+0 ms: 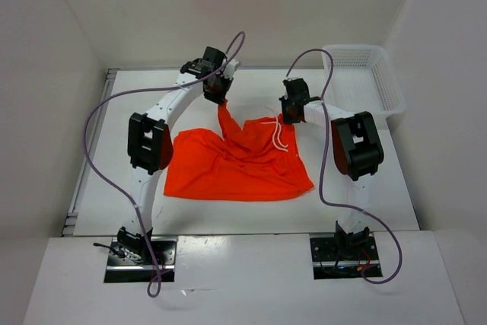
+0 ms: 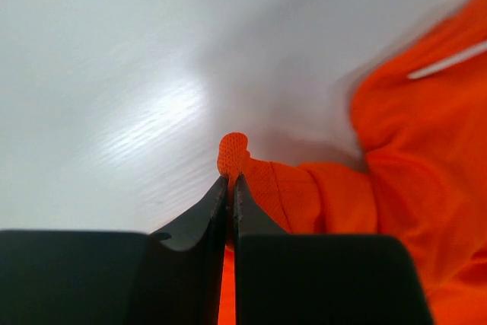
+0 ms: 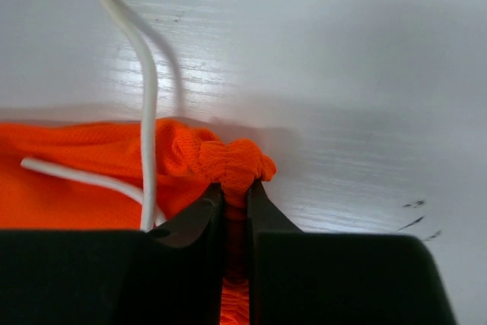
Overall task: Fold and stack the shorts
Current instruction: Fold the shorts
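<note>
**Camera placement**

Top view: high on the near side of the shorts (image 1: 240,165), looking down over the whole table (image 1: 365,203). Wrist views: very close, low, each facing one far corner of the shorts, which all three views share.

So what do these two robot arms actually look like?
Both the left arm and right arm have white links, chunky black joints with dark red panels, and a purple cable looping alongside. The left gripper and right gripper are black, with two tapering fingers.
</note>
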`<state>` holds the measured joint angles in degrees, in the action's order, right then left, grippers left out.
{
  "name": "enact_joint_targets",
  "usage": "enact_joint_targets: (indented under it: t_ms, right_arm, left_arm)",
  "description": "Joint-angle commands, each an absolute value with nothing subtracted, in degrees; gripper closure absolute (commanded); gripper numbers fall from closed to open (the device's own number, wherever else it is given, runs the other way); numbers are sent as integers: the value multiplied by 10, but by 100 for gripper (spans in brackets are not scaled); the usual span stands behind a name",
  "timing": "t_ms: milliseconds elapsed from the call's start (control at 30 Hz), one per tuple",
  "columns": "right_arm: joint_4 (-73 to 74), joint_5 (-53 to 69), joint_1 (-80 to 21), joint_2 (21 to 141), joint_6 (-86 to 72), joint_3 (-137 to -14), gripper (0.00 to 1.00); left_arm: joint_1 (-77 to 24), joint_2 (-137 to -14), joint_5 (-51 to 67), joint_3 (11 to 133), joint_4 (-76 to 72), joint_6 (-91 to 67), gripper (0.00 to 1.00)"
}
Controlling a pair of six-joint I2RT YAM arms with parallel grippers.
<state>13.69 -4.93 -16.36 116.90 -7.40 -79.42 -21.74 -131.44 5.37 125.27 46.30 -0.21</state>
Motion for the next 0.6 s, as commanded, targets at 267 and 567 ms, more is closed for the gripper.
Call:
enact_joint_targets:
  t_ms: [267, 567]
  right_arm:
    - [163, 74, -156, 1013, 128, -815, 100]
    - [272, 206, -164, 888, 322, -728, 100]
  left_arm:
    - [-112, -1191, -72, 1272, 480, 0, 87]
    - [-104, -1041, -18, 1031, 497, 0, 87]
